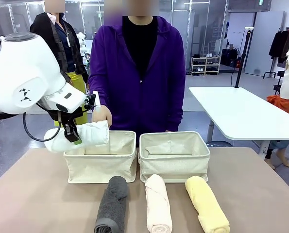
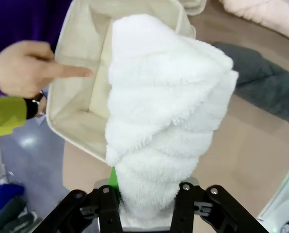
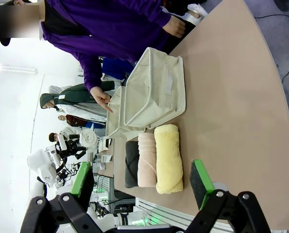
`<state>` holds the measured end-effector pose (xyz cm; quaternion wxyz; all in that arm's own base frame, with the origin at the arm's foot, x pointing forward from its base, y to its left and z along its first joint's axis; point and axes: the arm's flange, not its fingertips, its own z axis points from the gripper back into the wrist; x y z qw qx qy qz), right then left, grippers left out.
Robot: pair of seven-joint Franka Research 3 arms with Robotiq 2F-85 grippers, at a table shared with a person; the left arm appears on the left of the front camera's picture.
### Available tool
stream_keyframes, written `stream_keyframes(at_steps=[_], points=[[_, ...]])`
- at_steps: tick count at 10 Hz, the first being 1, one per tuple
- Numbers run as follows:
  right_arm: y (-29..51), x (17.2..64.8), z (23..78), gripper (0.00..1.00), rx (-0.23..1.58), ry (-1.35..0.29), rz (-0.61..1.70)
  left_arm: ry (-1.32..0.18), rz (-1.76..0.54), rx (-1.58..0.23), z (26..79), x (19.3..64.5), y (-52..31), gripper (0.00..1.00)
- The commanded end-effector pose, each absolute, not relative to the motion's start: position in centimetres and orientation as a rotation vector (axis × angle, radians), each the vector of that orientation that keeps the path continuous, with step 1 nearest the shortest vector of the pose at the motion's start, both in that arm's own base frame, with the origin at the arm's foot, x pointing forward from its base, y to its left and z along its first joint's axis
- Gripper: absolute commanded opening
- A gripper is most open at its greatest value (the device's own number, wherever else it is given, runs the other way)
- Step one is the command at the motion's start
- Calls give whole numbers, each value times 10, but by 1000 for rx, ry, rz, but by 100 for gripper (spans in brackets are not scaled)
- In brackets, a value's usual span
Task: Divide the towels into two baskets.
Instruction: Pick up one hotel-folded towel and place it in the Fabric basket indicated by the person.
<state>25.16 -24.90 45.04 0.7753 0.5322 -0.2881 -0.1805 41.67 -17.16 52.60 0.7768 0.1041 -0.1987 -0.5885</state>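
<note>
Right hand (image 3: 140,170) gapes wide; grey towel (image 3: 131,167), pink towel (image 3: 146,160), yellow towel (image 3: 168,158) lie beside two baskets (image 3: 156,92).

The white left arm (image 1: 23,73) has a black cable (image 1: 30,134) and black tool (image 1: 74,134).

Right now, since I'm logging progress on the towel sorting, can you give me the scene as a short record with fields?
Left end effector: shut on white towel, above left basket rim
Right end effector: open, holding nothing
Person's hand: pointing into left basket
Right basket: beside left basket
Table, in front of baskets: dark grey towel, pink towel, yellow towel
</note>
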Motion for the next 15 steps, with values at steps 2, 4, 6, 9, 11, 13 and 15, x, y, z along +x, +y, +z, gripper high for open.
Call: stream_keyframes(at_steps=[2,4,6,9,11,13,15], points=[[-249,250,452,100,1163,-642,-381,-491,-1469,293,531,464,-189,44],[-249,250,452,100,1163,-642,-381,-459,-1513,348,519,501,-201,44],[-249,250,452,100,1163,-642,-381,-426,-1518,318,498,529,-209,44],[-249,250,452,100,1163,-642,-381,-395,-1499,299,466,560,-206,44],[-249,250,452,100,1163,-642,-381,-396,-1498,289,446,578,-209,44],[-249,250,452,100,1163,-642,-381,-361,-1494,254,425,592,-212,44],[-249,250,452,100,1163,-642,-381,-330,-1453,286,413,602,-213,65]])
